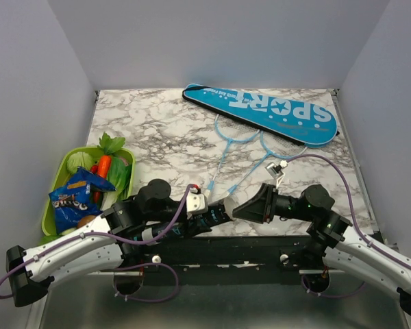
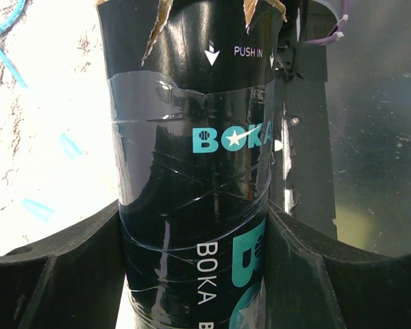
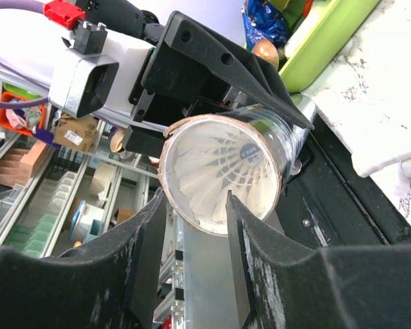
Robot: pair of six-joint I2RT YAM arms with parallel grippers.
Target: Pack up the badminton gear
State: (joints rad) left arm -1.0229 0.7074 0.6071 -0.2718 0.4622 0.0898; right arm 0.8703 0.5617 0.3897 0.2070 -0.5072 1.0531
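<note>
rackets [image 1: 234, 129] 2 | cover [image 1: 267, 113] 1 | tube [image 2: 192, 192] 1 | shuttlecocks [image 3: 216, 175] 1 seen, maybe more inside | basket [image 3: 332, 44] 1
</note>
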